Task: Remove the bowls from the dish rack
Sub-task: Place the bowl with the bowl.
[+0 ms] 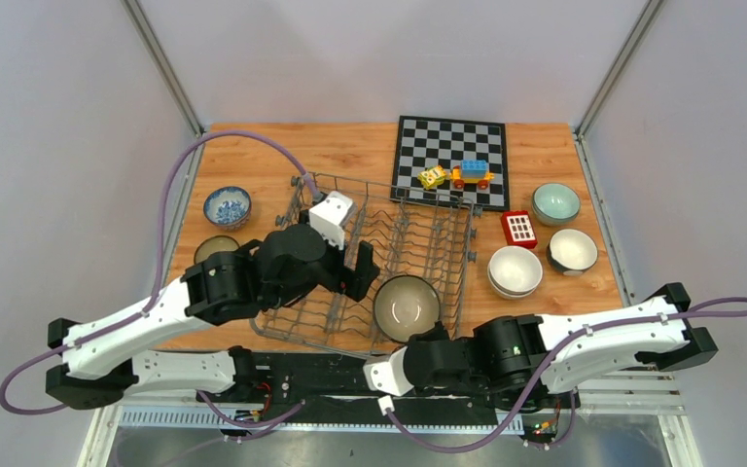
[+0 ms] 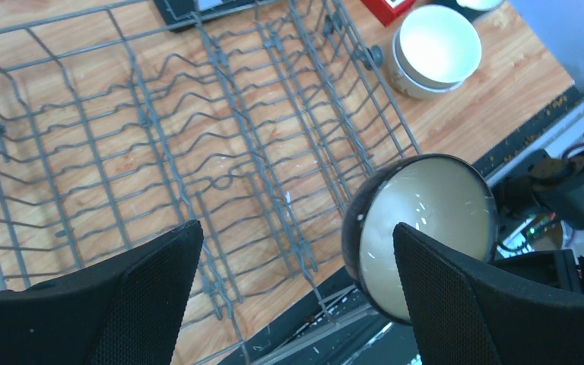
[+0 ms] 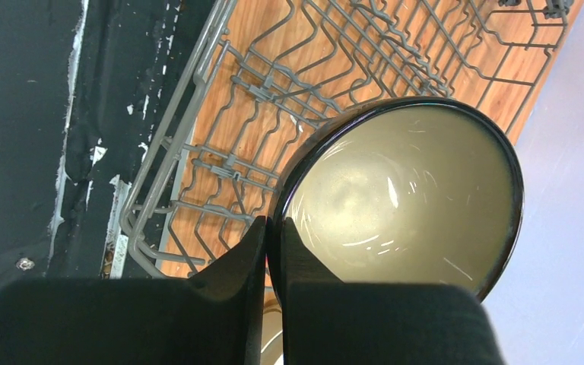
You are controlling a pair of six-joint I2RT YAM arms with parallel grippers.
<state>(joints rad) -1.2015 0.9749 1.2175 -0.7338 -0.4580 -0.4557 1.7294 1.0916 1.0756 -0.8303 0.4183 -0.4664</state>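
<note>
We see rack (image 1: 428,243) mid-desk (image 1: 253,165). Chessboard (image 1: 438,146) at rack's 1 o'clock, toy blocks (image 1: 459,175) on it. At 9 o'clock: rear left bowl (image 1: 227,206), front left bowl (image 1: 216,249) before it. At 3 o'clock: stacked bowls (image 1: 515,270) nearest rack, small block (image 1: 518,228) behind them, rear right bowl (image 1: 555,203) and front right bowl (image 1: 572,251) further right. Tilted bowl (image 1: 407,306) at rack's 5 o'clock corner, rim pinched in right claw (image 3: 274,228). We find left claw (image 2: 296,236) over rack, spread wide, just left of tilted bowl.

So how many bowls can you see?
6 in plain sight: blue-patterned bowl and brown bowl left of the dish rack, cream-lined bowl in the right hand over the rack, green bowl, dark bowl and white bowl to its right. The white one looks stacked; more may hide.
</note>
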